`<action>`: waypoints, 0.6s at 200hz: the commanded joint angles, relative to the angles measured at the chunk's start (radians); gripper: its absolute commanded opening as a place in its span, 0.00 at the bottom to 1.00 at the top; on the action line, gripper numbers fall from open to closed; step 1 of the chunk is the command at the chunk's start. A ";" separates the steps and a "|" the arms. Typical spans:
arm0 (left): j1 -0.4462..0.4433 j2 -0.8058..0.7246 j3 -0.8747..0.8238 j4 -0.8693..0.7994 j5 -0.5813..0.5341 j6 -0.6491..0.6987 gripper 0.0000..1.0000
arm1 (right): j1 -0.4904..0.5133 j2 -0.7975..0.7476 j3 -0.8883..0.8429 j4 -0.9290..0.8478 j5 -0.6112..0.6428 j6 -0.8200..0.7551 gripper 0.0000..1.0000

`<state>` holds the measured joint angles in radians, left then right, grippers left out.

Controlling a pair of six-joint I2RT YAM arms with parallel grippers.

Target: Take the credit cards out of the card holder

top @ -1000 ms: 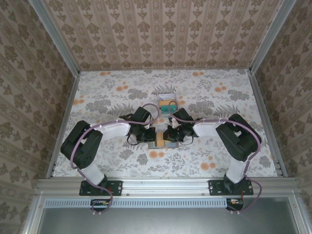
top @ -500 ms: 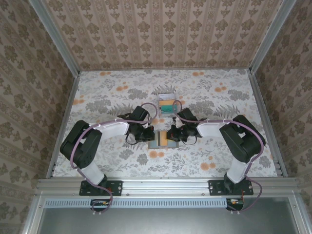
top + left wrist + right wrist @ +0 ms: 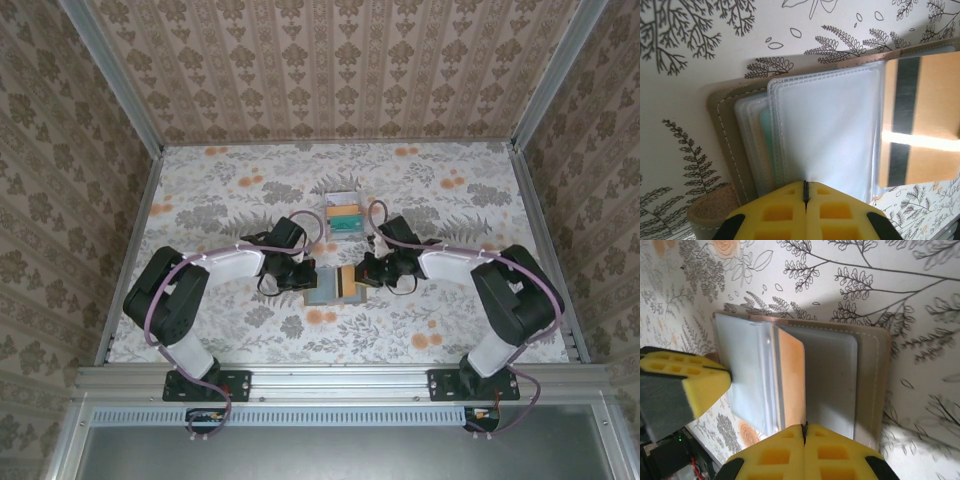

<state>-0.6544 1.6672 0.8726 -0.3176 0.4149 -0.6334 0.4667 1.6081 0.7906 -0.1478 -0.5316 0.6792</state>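
Olive-grey card holder [image 3: 323, 286] open, long axis left-right; left pincer [image 3: 805, 184] tight on it, right pincer [image 3: 803, 428] tight on orange-tan card [image 3: 791, 375].

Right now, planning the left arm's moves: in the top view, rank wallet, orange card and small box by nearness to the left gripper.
1. The wallet, right beside the left gripper.
2. The orange card, on the wallet's right half.
3. The small box, farther back, toward the wall.

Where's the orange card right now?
Top view: the orange card sits mid-table, partly out of the card holder on its right side, pinched by the right gripper.
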 commanded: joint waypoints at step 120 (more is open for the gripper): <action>0.028 -0.153 0.114 -0.175 -0.082 0.060 0.49 | 0.005 -0.087 0.491 -0.570 0.391 -0.750 0.00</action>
<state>-0.6407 1.5959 0.9504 -0.4335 0.3614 -0.5983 0.4629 1.4792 1.2221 -0.6682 -0.2726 0.1558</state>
